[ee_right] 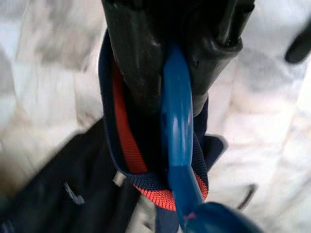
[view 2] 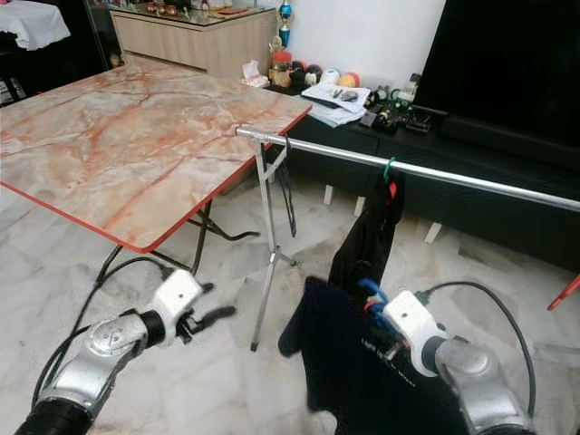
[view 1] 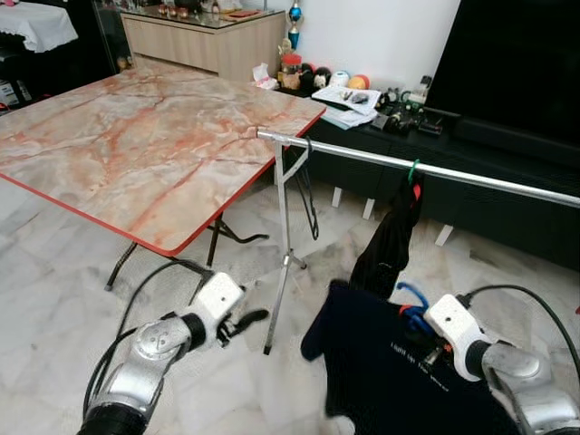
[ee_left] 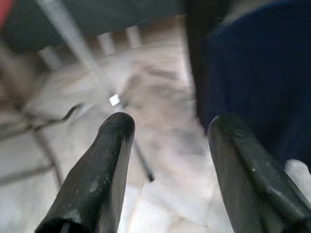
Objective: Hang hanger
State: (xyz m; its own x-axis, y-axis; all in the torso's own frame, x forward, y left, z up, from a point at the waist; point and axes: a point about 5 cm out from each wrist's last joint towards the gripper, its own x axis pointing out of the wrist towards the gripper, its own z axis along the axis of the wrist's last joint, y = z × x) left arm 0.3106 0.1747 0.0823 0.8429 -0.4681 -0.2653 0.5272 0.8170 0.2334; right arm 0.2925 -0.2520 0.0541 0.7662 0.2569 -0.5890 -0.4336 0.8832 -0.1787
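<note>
Up close, right end effector clamped on blue hanger; left end effector apart.

Small pale print on chest of navy shirt, just beside right claw: too small and blurred to read. Same print visible in right eye view, likewise illegible. Papers on low black cabinet beyond clothes rail: no legible text. No other labels, brands, numbers or signs readable anywhere.
</note>
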